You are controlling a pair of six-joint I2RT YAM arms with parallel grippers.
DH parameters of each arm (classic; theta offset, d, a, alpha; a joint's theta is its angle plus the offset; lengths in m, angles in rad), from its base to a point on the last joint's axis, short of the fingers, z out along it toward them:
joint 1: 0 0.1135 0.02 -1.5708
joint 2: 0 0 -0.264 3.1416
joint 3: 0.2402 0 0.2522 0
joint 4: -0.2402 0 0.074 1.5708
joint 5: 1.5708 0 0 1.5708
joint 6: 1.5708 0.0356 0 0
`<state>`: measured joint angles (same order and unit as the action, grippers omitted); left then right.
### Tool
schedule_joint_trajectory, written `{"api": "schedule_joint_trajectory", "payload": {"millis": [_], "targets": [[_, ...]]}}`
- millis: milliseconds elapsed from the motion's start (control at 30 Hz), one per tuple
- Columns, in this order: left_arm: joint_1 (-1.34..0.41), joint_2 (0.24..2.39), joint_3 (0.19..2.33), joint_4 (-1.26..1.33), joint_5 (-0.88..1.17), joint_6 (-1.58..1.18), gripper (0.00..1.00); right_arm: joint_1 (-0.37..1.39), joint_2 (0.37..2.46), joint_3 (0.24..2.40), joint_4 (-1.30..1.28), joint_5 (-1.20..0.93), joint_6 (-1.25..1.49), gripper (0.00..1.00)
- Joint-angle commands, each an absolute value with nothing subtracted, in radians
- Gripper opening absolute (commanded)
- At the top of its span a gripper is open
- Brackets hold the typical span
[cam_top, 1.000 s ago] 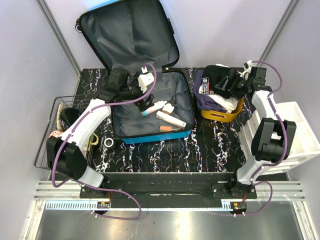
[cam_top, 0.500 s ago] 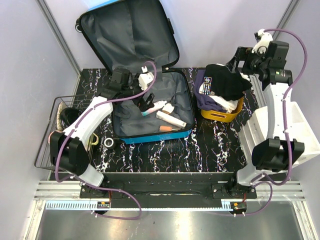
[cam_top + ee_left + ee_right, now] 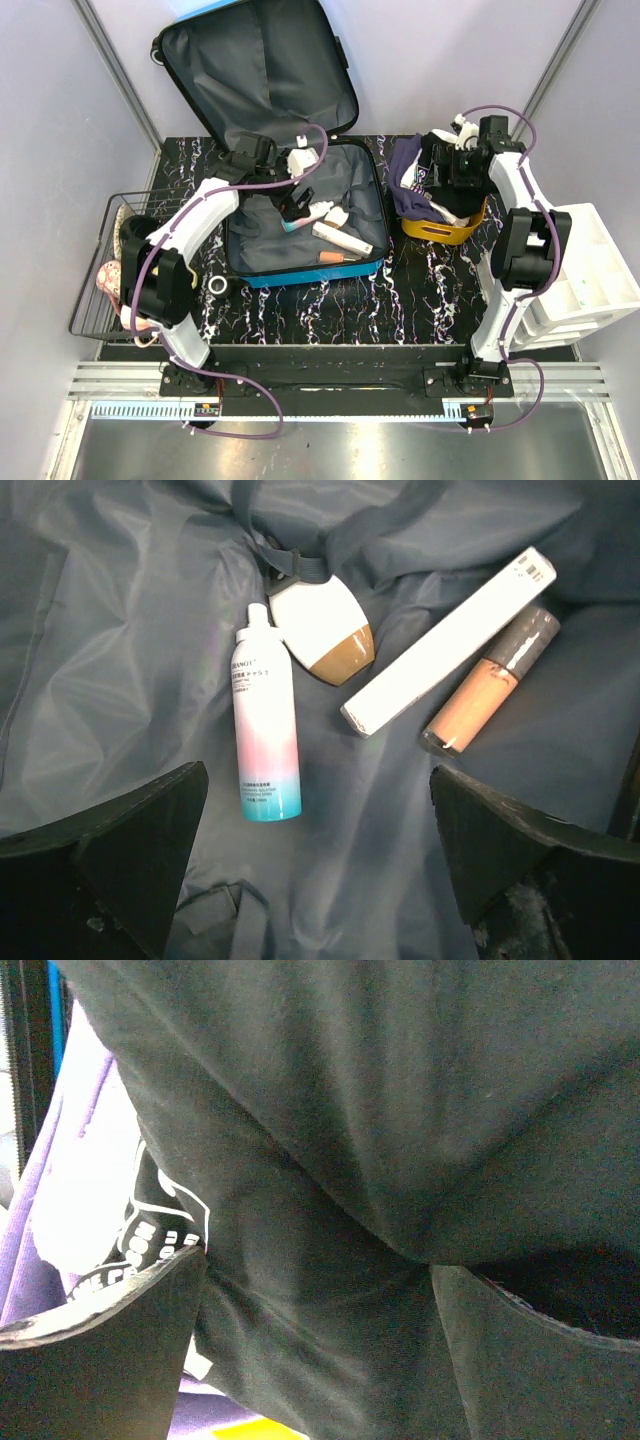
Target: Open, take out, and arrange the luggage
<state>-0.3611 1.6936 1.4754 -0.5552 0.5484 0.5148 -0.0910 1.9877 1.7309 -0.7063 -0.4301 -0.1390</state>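
The blue luggage (image 3: 300,274) lies open at the table's back; its lid (image 3: 260,70) leans on the wall. On its grey lining (image 3: 120,640) lie a pink-and-teal spray bottle (image 3: 265,720), a white-and-brown compact (image 3: 320,638), a long white box (image 3: 450,640) and an orange tube (image 3: 490,680). They also show in the top view: the bottle (image 3: 306,214), the box (image 3: 342,238), the tube (image 3: 336,257). My left gripper (image 3: 298,200) hovers open and empty above the bottle (image 3: 320,880). My right gripper (image 3: 452,172) is open, its jaws wide, pressed into a black garment (image 3: 340,1160).
An orange bin (image 3: 445,230) right of the luggage holds the black garment, purple cloth (image 3: 405,195) and white cloth. A wire basket (image 3: 90,262) with items stands at the left edge. A white organiser (image 3: 592,270) stands at the right. A tape roll (image 3: 217,285) lies near the luggage's front left corner.
My right arm swung up and back from the bin, then came down again onto the black garment. My left gripper shifted a little over the luggage's items.
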Motion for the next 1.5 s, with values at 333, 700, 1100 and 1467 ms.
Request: {"api": "schedule_joint_trajectory", "payload": {"millis": [333,700,1100,1467], "targets": [[-0.456,1.936,1.694,-0.768,0.679,1.072,0.92,-0.092,1.692,1.747,-0.638,-0.509,-0.275,1.00],[-0.571,2.020,1.615,-0.680,0.583,1.187,0.84,-0.092,1.543,1.672,-0.661,-0.667,-0.338,1.00],[-0.591,2.019,1.574,-0.664,0.543,1.193,0.29,-0.092,1.468,1.649,-0.779,-0.664,-0.313,1.00],[-0.509,1.815,1.459,-0.609,0.614,1.003,0.00,-0.094,1.378,1.608,-0.871,-0.667,-0.328,1.00]]}}
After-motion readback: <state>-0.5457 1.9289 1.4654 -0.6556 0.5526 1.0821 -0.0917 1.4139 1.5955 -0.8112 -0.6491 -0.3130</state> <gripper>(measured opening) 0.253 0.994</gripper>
